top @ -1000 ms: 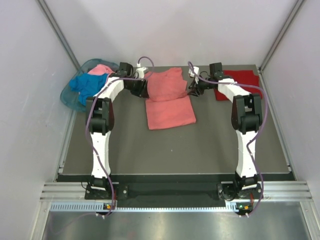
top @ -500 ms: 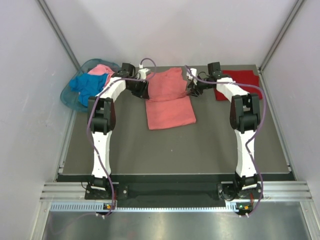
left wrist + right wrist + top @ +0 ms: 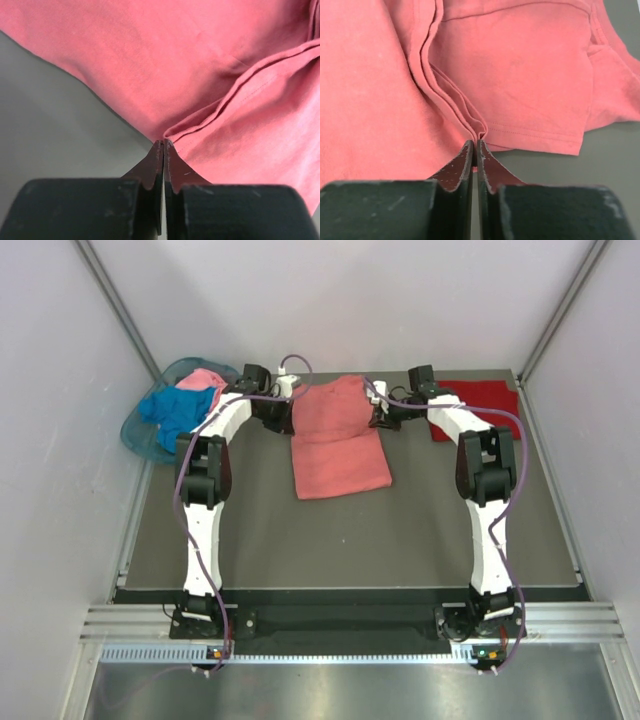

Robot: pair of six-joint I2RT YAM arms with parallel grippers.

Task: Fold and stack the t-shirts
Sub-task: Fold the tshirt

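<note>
The salmon-coral t-shirt [image 3: 335, 435] lies at the back middle of the table, its near half folded into a flat rectangle. My left gripper [image 3: 291, 415] sits at the shirt's left edge. In the left wrist view the left gripper [image 3: 163, 144] is shut, pinching a hemmed fold of the salmon-coral t-shirt [image 3: 200, 65]. My right gripper [image 3: 376, 417] sits at the right edge. In the right wrist view the right gripper [image 3: 474, 142] is shut on a bunched fold of the salmon-coral t-shirt [image 3: 520, 75]. The dark red t-shirt [image 3: 480, 400] lies flat at the back right.
A translucent teal basket [image 3: 135, 430] stands on the table's back left corner, holding the bright blue t-shirt [image 3: 175, 410] and the light pink t-shirt [image 3: 203, 378]. Grey walls close in the back and both sides. Purple cables loop over both arms.
Both grippers have gone from open to shut on the salmon-coral shirt's side edges. The right gripper has shifted slightly left toward the shirt.
</note>
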